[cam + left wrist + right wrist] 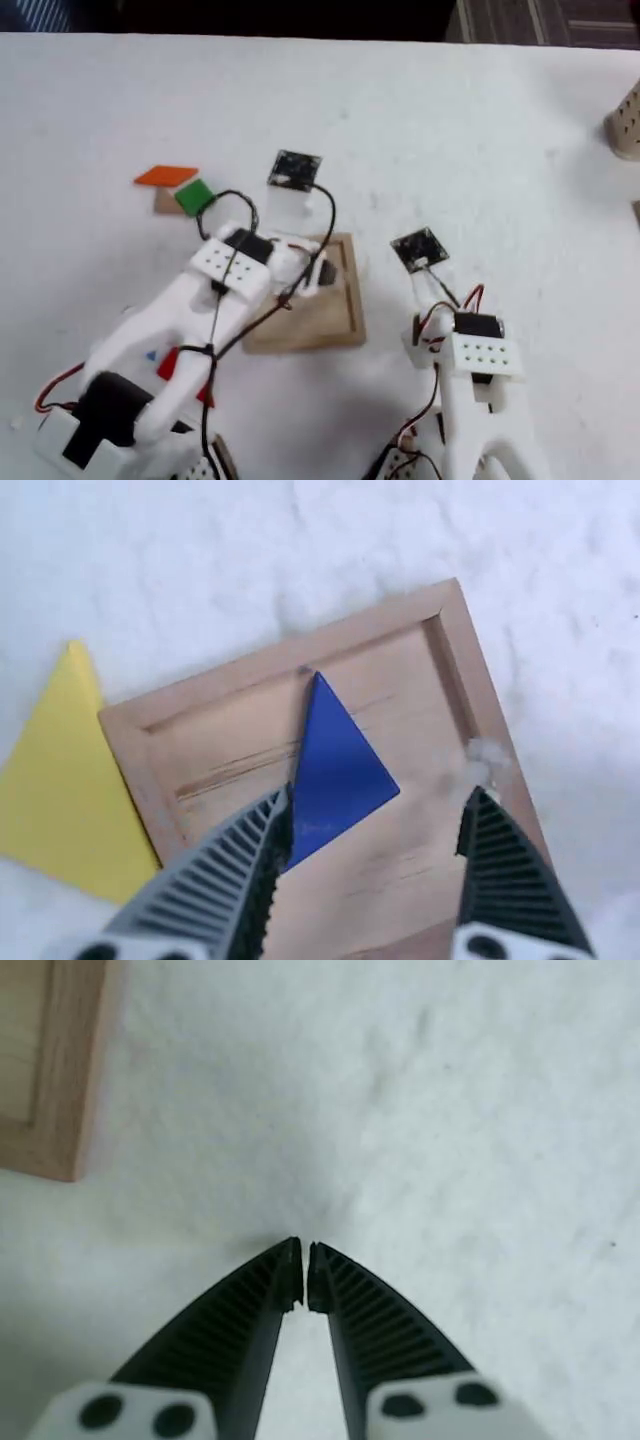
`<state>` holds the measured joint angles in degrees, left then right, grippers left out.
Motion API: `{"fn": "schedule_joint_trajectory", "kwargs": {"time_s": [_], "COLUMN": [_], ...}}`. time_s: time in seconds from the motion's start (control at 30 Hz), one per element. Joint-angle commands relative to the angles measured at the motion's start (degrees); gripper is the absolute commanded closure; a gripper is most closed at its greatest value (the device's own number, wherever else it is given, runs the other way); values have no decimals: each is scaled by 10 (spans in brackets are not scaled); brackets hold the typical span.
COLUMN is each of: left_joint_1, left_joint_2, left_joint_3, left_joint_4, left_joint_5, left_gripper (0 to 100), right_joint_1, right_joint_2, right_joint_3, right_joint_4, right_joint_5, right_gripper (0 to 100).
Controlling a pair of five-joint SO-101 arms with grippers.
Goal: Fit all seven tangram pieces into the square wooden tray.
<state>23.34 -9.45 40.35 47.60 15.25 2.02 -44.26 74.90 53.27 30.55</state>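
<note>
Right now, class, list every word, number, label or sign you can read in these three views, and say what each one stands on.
No text can be read.
The wooden tray, blue triangle, yellow triangle, orange piece and green piece carry no print.
Any marks on the black board at one wrist, or on its twin, are too small to read.

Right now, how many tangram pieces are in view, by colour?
orange piece: 1
green piece: 1
blue piece: 2, one inside the tray
yellow piece: 1, beside the tray
red piece: 1, partly hidden
Total: 6 in view
</note>
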Motion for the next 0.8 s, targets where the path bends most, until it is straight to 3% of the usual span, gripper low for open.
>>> {"fn": "schedule_joint_trajectory", "kwargs": {"time_s": [0.0, 0.23, 0.4, 0.47, 0.77], "left_joint_1": [-8, -77, -97, -91, -32], "left_joint_2": [-6, -7, -5, -3, 35], "left_joint_3": [-4, -10, -10, -8, 18], "left_joint_4": [10, 11, 8, 8, 11], "left_joint_5": [9, 5, -11, -35, -44], "left_gripper": [732, 753, 994, 946, 978], "right_joint_1": [-6, -6, -6, -6, -6], "right_joint_2": [-21, -21, -21, -21, -21], "right_joint_3": [-4, -4, -4, -4, -4], "right_joint_4": [-8, -8, -8, -8, -8], "right_joint_5": [8, 8, 8, 8, 8], "right_gripper": [981, 981, 981, 981, 981]}}
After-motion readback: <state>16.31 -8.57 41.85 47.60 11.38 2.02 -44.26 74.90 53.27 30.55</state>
